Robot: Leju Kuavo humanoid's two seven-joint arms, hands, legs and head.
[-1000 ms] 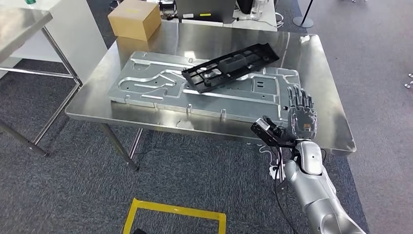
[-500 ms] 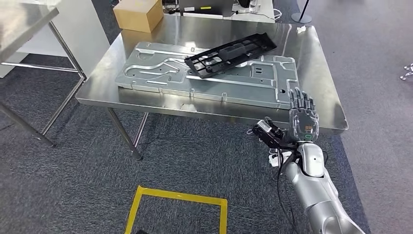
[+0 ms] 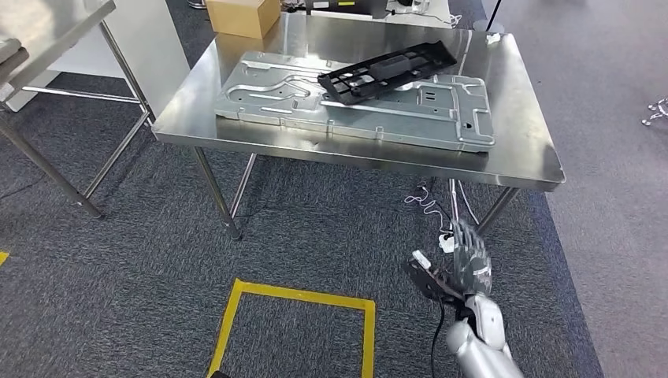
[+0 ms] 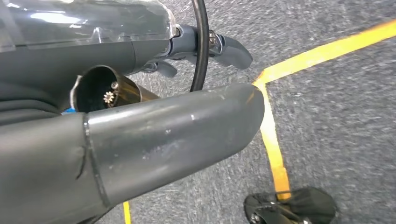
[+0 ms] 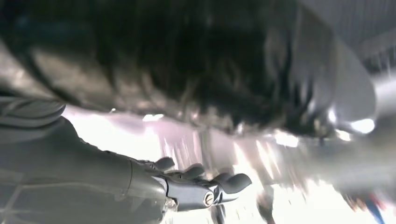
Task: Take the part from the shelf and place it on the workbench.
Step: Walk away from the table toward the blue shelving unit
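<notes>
part (image 3: 388, 71): black, flat on metal plate (image 3: 299, 94) on table (image 3: 520, 153), long axis slanting near-left to far-right | right hand (image 3: 470, 260): spread, empty, below table edge | left hand (image 4: 140, 135): state unclear

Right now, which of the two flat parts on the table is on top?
The black part. It lies slanted across the bigger silver plate, which rests flat on the table.

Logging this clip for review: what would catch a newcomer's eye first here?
The long black plastic part lying slantwise on a big grey metal plate, both on the steel table. Below the table's near edge, the right robot hand hangs empty with fingers apart over the carpet, beside a yellow tape square on the floor.
</notes>
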